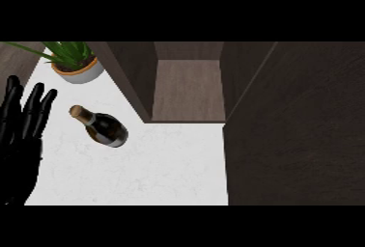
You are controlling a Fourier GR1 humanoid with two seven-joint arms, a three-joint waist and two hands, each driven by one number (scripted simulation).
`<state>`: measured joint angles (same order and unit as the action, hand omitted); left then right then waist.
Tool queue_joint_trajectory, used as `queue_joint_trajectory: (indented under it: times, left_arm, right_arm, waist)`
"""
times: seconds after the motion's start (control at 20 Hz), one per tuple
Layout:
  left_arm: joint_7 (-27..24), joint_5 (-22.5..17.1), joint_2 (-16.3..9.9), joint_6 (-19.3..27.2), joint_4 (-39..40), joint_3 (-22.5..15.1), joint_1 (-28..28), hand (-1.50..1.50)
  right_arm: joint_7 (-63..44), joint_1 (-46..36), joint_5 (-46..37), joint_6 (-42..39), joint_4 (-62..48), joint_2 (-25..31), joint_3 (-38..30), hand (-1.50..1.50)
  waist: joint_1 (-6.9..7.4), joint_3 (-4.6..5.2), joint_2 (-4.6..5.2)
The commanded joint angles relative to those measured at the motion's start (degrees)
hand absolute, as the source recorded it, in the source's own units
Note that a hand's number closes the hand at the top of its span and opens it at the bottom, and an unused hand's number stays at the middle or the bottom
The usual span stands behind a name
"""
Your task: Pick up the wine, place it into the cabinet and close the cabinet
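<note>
1. In the upper left of the frame I see a potted plant (73, 61): long green leaves spreading from a round pot with a white wall and an orange rim.
2. The pot stands on a white marbled counter (149, 169), which I see filling the lower centre of the frame.
3. The plant sits near the counter's far edge.

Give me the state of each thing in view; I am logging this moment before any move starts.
wine bottle: on the white counter, not held, left of the cabinet.
cabinet: open, nothing visible on its shelf.
cabinet door: swung open at the right.
potted plant: upright, at the counter's far left corner.
left hand: open, fingers up, at the left edge.
right hand: not in view.
</note>
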<state>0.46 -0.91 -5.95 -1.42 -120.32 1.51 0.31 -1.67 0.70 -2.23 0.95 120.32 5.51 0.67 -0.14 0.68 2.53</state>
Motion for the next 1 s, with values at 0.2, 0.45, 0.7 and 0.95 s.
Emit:
queue_joint_trajectory:
  times: [0.2, 0.45, 0.7, 0.95]
  left_arm:
    - [-7.85, 1.51, 1.03, -5.23, 7.98, -6.51, -1.36, -1.50]
    - [5.85, -10.35, 5.81, -5.27, 2.75, -12.05, 0.90, -1.50]
    - [11.22, -10.06, 5.90, 2.47, -0.94, -17.67, -2.46, -1.50]
    - [10.76, -7.37, 5.93, 3.74, -4.85, -21.83, 1.82, -1.50]
  right_arm:
    - [2.76, 6.27, 2.21, -4.10, 5.57, -1.18, 4.53, -1.50]
    - [-4.94, 9.09, 13.02, -12.07, 8.66, 2.80, 6.00, -1.50]
    - [-13.54, 8.09, 17.43, -11.48, 15.08, 4.68, 3.46, -1.50]
    - [-21.39, 5.90, 14.97, -7.63, 21.68, 2.94, 6.36, -1.50]
  waist:
    - [-0.52, -0.66, -2.57]
    - [-0.34, -0.70, -2.74]
    - [-0.14, -0.69, -2.61]
    - [0.12, -0.67, -2.60]
